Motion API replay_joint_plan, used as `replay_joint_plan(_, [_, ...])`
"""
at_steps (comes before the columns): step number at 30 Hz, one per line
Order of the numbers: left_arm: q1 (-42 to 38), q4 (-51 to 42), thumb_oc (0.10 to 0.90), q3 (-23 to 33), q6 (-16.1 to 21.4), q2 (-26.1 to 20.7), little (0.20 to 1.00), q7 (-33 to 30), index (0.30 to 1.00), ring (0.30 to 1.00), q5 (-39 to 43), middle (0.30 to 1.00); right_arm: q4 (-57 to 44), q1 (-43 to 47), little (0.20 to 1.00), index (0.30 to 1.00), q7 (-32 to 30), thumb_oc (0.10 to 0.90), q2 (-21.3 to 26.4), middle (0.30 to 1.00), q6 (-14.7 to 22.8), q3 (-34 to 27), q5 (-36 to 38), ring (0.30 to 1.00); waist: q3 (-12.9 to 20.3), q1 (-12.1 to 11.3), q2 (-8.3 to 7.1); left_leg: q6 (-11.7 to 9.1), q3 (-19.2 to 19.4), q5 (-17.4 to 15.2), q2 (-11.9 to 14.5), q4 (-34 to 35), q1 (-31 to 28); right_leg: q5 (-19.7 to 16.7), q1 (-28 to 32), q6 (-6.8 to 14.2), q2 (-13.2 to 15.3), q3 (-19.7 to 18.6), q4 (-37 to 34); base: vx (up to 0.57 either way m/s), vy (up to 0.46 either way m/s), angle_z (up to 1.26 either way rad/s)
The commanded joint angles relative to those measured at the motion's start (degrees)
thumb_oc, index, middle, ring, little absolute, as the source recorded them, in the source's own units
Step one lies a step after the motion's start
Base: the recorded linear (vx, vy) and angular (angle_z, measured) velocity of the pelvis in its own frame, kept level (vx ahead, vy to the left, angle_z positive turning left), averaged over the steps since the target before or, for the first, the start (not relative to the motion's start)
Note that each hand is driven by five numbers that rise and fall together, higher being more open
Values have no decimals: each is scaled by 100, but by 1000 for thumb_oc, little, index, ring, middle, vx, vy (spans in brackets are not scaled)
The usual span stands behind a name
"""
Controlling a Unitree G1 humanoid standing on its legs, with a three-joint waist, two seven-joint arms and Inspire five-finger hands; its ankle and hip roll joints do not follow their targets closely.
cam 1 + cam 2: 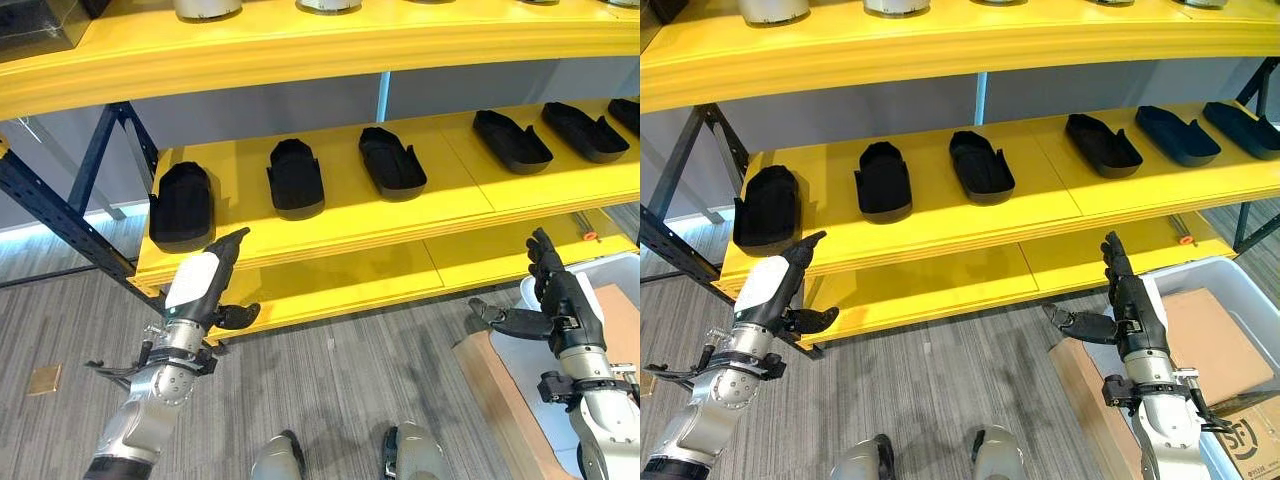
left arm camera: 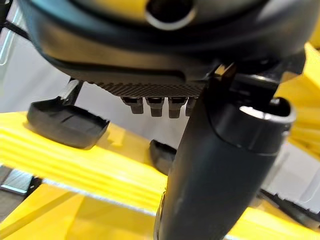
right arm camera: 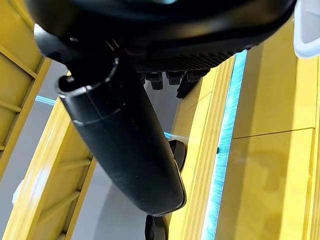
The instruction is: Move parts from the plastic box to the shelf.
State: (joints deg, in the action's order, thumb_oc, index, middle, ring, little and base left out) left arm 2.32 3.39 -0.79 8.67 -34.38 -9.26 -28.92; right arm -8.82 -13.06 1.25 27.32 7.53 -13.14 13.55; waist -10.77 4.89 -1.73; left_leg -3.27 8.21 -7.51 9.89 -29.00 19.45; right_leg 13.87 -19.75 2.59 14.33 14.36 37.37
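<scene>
Fingers straight and empty on both our left hand point(image 1: 200, 285) and right hand point(image 1: 1132, 305), we judge ourselves between placements, so next we reach into the plastic box point(image 1: 1240, 290) for another black part point(image 1: 296, 178) to set on the yellow shelf point(image 1: 350, 225).

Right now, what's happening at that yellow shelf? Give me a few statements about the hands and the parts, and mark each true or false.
1. Both hands hold nothing. True: the left hand and right hand are open and empty.
2. Black parts lie on the middle yellow shelf. True.
3. The parts are stacked in one pile. False: they lie apart in a row.
4. The plastic box stands by the left hand. False: it is by the right hand.
</scene>
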Motion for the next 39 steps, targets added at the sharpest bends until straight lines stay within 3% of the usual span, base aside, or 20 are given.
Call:
replay_joint_plan(1, [-379, -276, 900, 139, 195, 3, 1000, -243, 1000, 1000, -129, 1000, -701, 465, 1000, 1000, -155, 900, 175, 1000, 665, -353, 43, 1000, 203, 76, -29, 152, -269, -623, 79, -383, -51, -348, 375, 222, -120, -260, -747, 0, 0, 0])
replay_joint_plan(26, [-341, 696, 900, 539, -172, -91, 1000, -689, 1000, 1000, -567, 1000, -658, 501, 1000, 1000, -133, 900, 213, 1000, 625, -431, 64, 1000, 135, 75, -71, 199, -237, -693, 46, -556, 170, -386, 139, 218, -94, -371, -643, 1, 5, -1])
replay_joint_plan(39, [-492, 619, 900, 885, -342, -462, 1000, -966, 1000, 1000, -1106, 1000, -652, 489, 1000, 1000, -108, 900, 283, 1000, 604, -485, 78, 1000, 92, 108, -54, 193, -198, -728, 53, -606, 220, -371, 43, 220, -94, -430, -577, 0, 0, 0])
